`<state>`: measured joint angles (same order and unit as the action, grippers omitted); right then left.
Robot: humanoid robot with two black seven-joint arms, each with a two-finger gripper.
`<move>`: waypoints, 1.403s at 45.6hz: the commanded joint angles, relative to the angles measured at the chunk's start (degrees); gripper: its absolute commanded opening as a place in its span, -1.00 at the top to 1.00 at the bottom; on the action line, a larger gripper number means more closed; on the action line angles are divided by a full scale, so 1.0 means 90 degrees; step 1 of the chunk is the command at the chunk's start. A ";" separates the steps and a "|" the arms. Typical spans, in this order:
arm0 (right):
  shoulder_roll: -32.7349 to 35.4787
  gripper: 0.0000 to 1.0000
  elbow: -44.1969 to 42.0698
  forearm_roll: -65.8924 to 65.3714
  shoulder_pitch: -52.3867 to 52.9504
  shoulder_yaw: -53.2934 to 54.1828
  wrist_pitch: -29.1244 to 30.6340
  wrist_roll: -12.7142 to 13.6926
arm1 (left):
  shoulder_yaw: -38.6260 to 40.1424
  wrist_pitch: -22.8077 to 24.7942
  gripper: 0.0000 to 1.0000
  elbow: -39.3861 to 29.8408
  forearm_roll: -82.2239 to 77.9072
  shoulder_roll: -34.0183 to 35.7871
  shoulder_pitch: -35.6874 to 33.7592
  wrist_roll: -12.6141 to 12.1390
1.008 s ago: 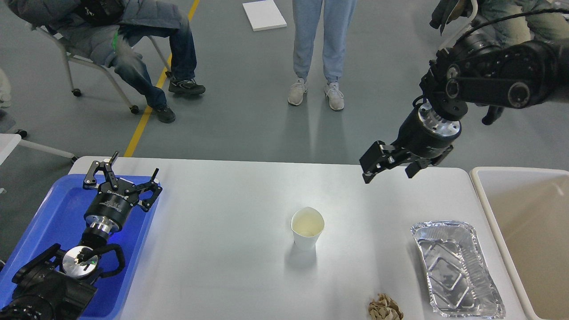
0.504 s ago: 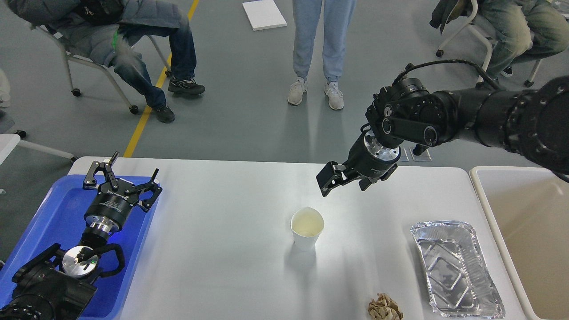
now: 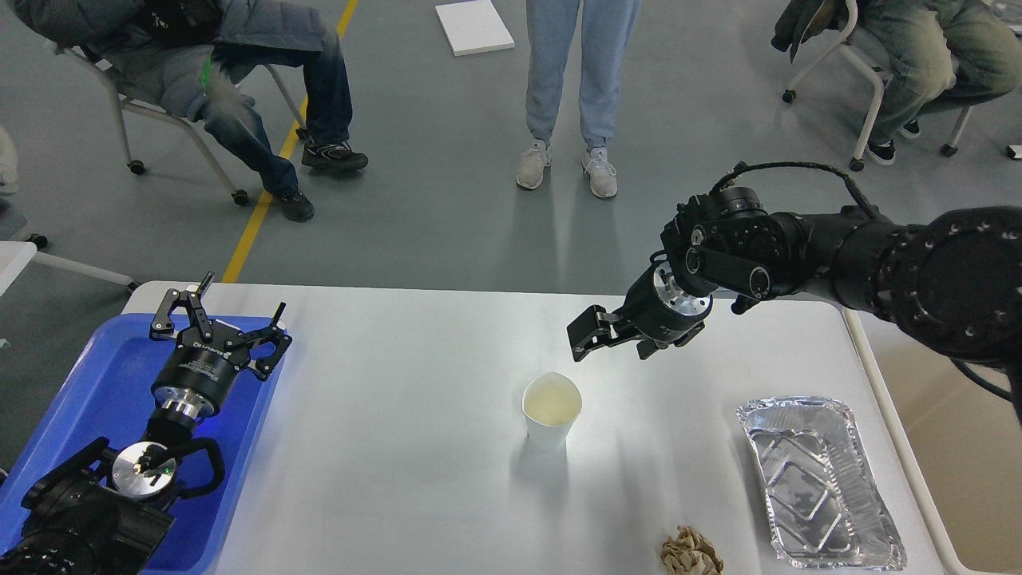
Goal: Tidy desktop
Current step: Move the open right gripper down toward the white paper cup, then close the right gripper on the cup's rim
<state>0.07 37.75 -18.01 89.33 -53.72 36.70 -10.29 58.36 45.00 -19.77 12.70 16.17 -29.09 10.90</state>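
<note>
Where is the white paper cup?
In the head view, the white paper cup stands upright near the middle of the desktop, just below the right gripper and left of the foil tray.

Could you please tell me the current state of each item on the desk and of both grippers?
Cup: upright, empty.
Foil tray: upright, empty.
Paper ball: crumpled.
Left gripper: open, empty, above blue tray.
Right gripper: empty, above desktop.

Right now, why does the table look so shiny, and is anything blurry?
In the head view, overhead light glares off the glossy desktop; the paper cup casts a soft shadow toward the camera; the foil tray glints; nothing on the table looks blurred.
</note>
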 commanded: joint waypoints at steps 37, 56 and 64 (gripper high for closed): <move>-0.0008 -0.99 -0.0425 -0.0215 -0.1273 0.0920 -0.0074 -0.0019 | 0.0000 0.0000 -1.00 0.0000 0.0005 0.0000 0.0000 0.0000; -0.0008 -0.99 -0.0551 -0.0841 -0.1605 0.1203 -0.0406 -0.0039 | 0.0000 0.0000 -1.00 0.0000 0.0005 0.0000 0.0000 0.0009; -0.0008 -0.97 -0.0600 -0.1143 -0.1712 0.1203 -0.0621 -0.0068 | 0.0000 0.0000 -1.00 0.0000 0.0005 0.0000 0.0000 0.0009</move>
<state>0.00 33.06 -25.11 75.40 -43.37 33.19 -10.62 58.36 45.00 -19.76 12.74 16.17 -29.09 10.98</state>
